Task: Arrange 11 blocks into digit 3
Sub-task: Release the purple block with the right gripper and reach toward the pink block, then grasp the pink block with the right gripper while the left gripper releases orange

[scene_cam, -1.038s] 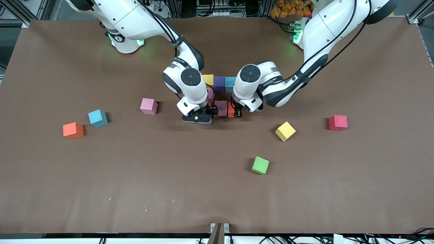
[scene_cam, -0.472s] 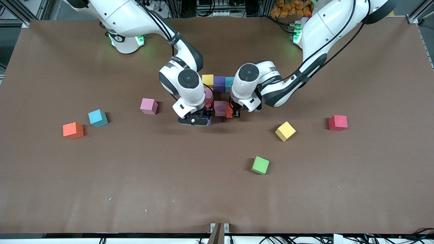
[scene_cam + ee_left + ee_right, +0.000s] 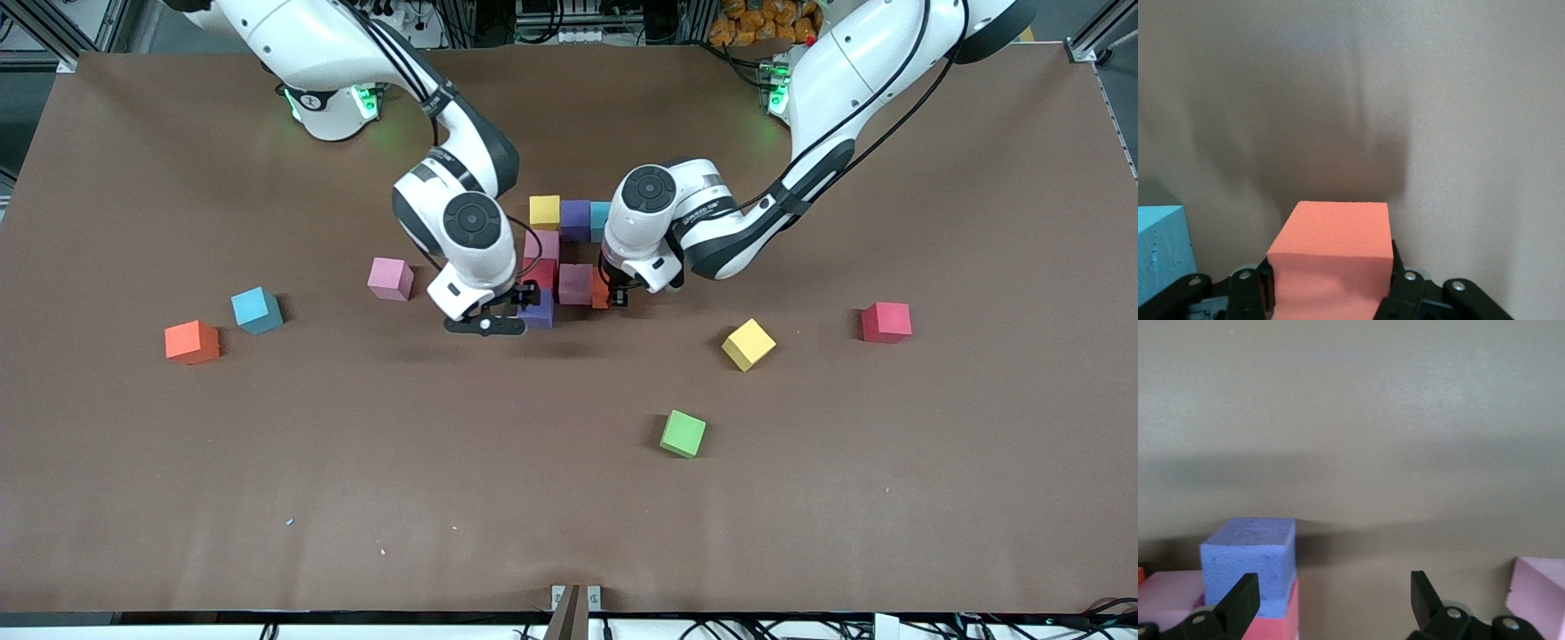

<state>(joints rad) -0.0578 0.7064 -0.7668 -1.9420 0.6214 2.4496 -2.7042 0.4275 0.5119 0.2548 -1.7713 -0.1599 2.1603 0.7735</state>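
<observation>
At the table's middle stands a partial figure of touching blocks: yellow [image 3: 544, 212], purple [image 3: 575, 219] and teal [image 3: 600, 216] in a row, with pink [image 3: 542, 244], red [image 3: 541, 274], a mauve-pink one [image 3: 576, 284] and a purple block [image 3: 537, 312] nearer the camera. My left gripper [image 3: 614, 292] is shut on an orange block [image 3: 601, 290] [image 3: 1331, 257], low beside the mauve-pink one. My right gripper [image 3: 484, 325] [image 3: 1333, 587] hangs open and empty just beside the purple block [image 3: 1251, 563], toward the right arm's end.
Loose blocks lie around: pink [image 3: 390, 278], blue [image 3: 256, 309] and orange [image 3: 191, 342] toward the right arm's end. Yellow [image 3: 748, 344] and red [image 3: 886, 322] lie toward the left arm's end, and green [image 3: 683, 433] sits nearer the camera.
My right gripper has drawn away from the figure toward the right arm's end, uncovering the purple block it stood over. The left arm has barely moved.
</observation>
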